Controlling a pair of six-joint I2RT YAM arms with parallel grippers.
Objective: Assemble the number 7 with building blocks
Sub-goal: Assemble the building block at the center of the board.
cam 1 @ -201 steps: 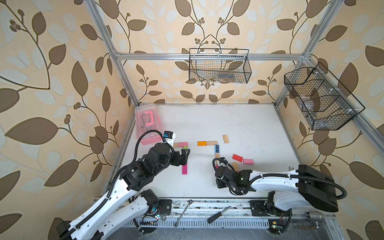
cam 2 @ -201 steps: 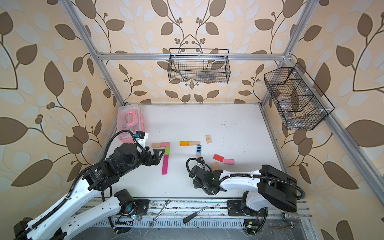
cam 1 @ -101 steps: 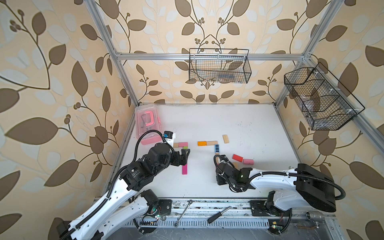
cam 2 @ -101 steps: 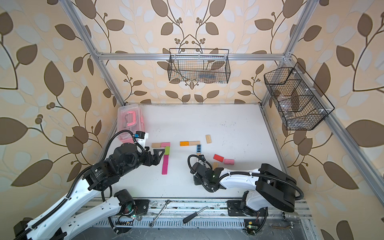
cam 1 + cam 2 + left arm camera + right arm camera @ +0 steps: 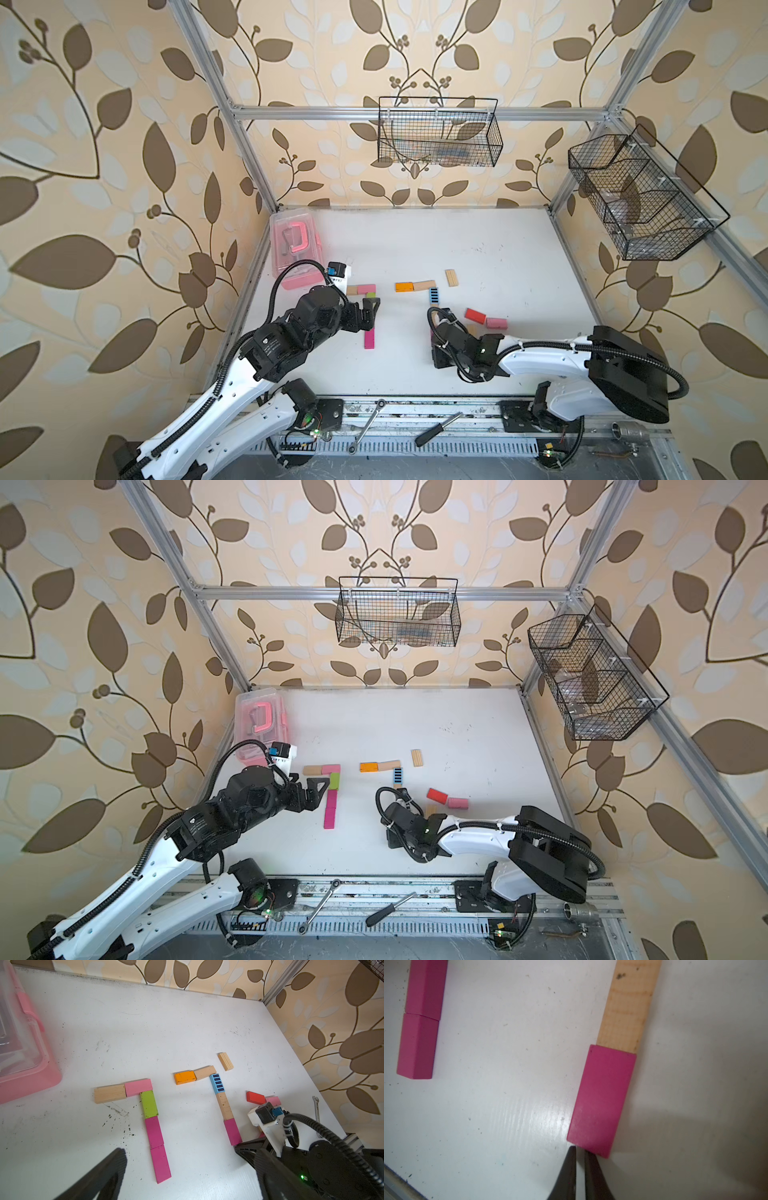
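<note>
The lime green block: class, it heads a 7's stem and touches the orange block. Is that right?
No. The lime green block heads a 7's stem, but it touches the pink block, not the orange block, which lies apart. The left wrist view shows it.

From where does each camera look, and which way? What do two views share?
Top views: high overhead, looking down at the table; left arm and right arm show.
Left wrist: on the left arm, facing the building blocks and right arm; open left tool frames it.
Right wrist: low on the right arm, facing the magenta block; shut right tool at its end.
Both wrist views share that magenta block and the wood block.
</note>
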